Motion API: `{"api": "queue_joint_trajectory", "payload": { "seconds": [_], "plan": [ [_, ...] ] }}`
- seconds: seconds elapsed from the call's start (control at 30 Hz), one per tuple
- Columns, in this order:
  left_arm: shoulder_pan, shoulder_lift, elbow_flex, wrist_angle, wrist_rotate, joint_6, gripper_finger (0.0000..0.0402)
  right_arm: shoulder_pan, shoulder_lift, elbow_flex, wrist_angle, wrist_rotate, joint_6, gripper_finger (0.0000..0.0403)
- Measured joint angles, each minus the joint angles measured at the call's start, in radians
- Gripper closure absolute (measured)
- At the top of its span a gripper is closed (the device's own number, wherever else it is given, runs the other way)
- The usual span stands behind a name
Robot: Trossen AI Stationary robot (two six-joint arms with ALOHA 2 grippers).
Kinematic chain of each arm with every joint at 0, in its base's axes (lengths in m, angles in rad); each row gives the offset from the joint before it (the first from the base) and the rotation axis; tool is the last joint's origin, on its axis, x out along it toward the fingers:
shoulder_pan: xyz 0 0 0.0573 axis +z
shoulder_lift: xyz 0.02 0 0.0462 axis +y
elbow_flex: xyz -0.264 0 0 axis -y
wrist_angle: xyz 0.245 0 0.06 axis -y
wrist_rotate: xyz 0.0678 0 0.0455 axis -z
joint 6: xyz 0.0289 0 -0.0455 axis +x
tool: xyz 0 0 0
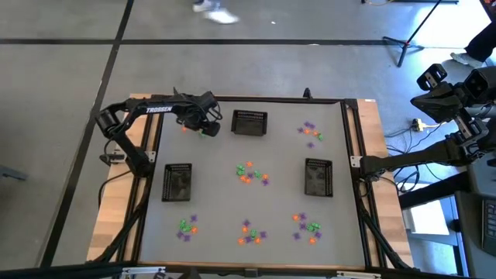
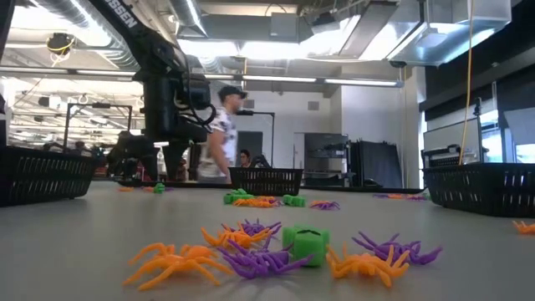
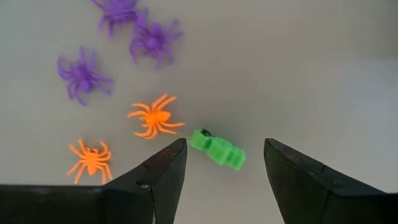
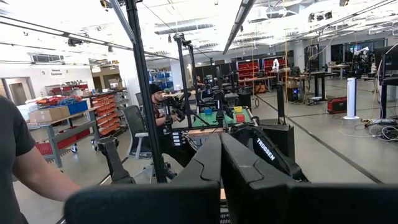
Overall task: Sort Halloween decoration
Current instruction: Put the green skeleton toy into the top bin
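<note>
Left claw (image 3: 224, 168) spread over a green trinket (image 3: 217, 149) at the bench's far left corner.
The green piece lies on the bench (image 1: 279, 155) between the open fingers (image 3: 163, 167), touching neither; two orange spiders (image 3: 153, 116) and three purple spiders (image 3: 83, 73) sit just beside it. Further Halloween decoration clusters (image 1: 252, 173) dot the bench centre and near edge, among three black mesh baskets (image 1: 249, 122). Right claw (image 4: 221, 155) is pressed together, parked off the bench's right side. A person (image 2: 224, 134) stands behind.
</note>
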Motion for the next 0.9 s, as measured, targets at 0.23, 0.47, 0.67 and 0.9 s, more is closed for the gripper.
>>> {"api": "queue_joint_trajectory", "payload": {
  "seconds": [0.23,0.47,0.67,0.9],
  "plan": [
    [0.011,0.005,0.000,0.010,-0.021,-0.017,0.0195,0.000,0.000,0.000,0.000,0.000,0.000,0.0402],
    [0.010,0.059,0.000,0.018,0.025,-0.016,0.0195,0.000,0.000,0.000,0.000,0.000,0.000,0.0402],
    [0.000,0.113,0.006,0.018,0.025,-0.016,0.0195,0.000,0.000,0.000,0.000,0.000,0.000,0.0402],
    [-0.027,0.120,0.003,0.039,-0.024,0.009,0.0208,0.000,0.000,0.000,0.000,0.000,0.000,0.0402]
  ]
}}
